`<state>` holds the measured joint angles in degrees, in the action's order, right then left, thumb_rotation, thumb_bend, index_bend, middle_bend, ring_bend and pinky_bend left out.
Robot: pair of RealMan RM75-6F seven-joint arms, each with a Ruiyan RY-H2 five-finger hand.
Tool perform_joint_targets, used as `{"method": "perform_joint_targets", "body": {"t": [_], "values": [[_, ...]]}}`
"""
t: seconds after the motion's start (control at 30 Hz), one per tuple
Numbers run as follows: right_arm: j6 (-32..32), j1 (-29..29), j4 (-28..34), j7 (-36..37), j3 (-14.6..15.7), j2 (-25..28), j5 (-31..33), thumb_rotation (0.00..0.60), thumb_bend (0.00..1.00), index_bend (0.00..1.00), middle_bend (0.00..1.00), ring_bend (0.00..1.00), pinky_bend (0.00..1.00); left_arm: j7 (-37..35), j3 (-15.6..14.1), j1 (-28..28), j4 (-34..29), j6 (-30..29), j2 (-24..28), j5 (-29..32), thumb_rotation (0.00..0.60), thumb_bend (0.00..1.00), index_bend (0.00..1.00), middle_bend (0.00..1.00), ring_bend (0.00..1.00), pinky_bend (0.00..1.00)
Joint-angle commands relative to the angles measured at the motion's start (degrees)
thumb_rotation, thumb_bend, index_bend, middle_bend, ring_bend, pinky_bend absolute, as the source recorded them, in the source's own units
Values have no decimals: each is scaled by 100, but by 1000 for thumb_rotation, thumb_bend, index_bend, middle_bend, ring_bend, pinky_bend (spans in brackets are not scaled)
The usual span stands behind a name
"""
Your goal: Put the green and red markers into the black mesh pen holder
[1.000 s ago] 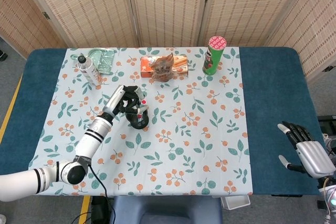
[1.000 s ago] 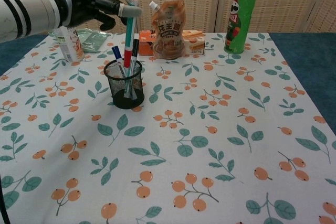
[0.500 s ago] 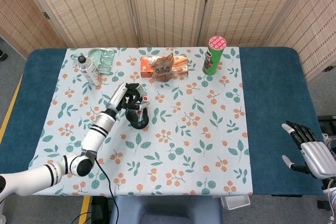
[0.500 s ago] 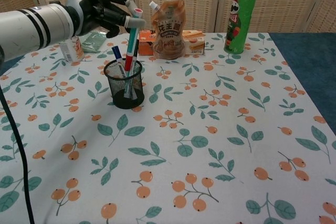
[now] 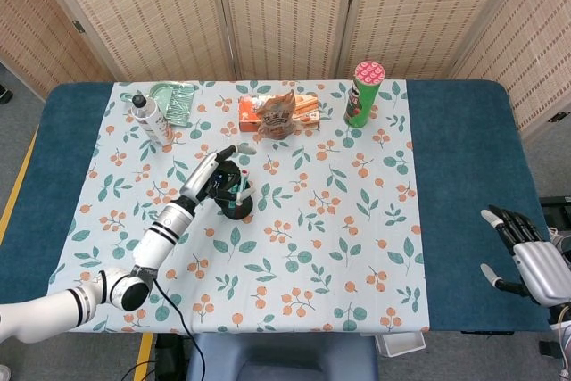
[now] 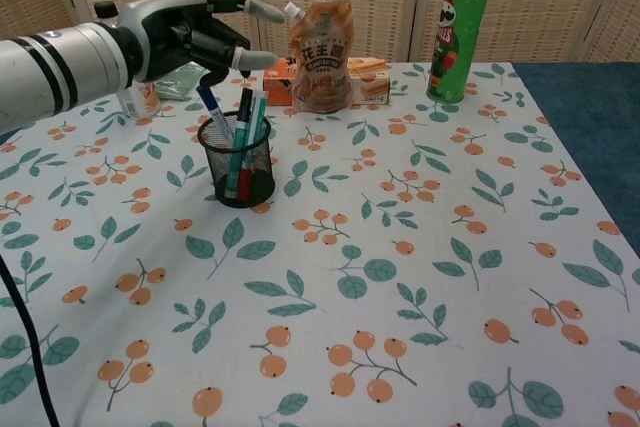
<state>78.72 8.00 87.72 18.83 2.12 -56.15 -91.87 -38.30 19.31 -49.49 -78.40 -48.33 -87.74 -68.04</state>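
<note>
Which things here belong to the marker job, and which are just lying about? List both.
Job: black mesh pen holder, green marker, red marker, left hand.

Lying about: chip can, sauce pouch, orange box, bottle.

Green chip can (image 6: 453, 35) stood upright at back w/ brown sauce pouch (image 6: 321, 57) in front of orange box (image 6: 367, 79); bottle (image 5: 150, 117) & green packet (image 5: 176, 101) far left on floral cloth (image 6: 420, 277).

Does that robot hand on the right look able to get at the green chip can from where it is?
Probably not as things stand: the right robot hand hangs off the table's near right corner, while the chip can stands at the far edge.
</note>
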Motion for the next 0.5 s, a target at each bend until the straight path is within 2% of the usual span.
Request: {"method": "perform_joint_targets", "body": {"t": [0.03, 0.17, 0.27, 0.37, 0.5], "values": [[1, -1, -7, 3, -1, 0, -3, 600, 346, 29, 0, 0, 0, -42, -31, 82, -141, -32, 167, -140, 600, 252, 236, 888, 583, 850], [-25, 5, -21, 27, 18, 5, -23, 600, 346, 29, 0, 0, 0, 274, -305, 425, -520, -504, 754, -756, 600, 251, 215, 815, 544, 842], [27, -23, -18, 6, 1, 3, 2, 600, 346, 29, 0, 0, 0, 1004, -705, 876, -797, -1120, 1403, -1337, 600, 250, 172, 716, 469, 814], [70, -64, 2, -203, -66, -46, 145, 600, 346, 29, 0, 0, 0, 2237, -1094, 1463, -974, -1949, 1962, -1763, 600, 244, 121, 580, 351, 755], [132, -126, 76, -801, -256, -200, 541, 600, 346, 29, 0, 0, 0, 3923, -1388, 2376, -752, -3572, 1934, -2238, 600, 243, 99, 528, 306, 713]]}}
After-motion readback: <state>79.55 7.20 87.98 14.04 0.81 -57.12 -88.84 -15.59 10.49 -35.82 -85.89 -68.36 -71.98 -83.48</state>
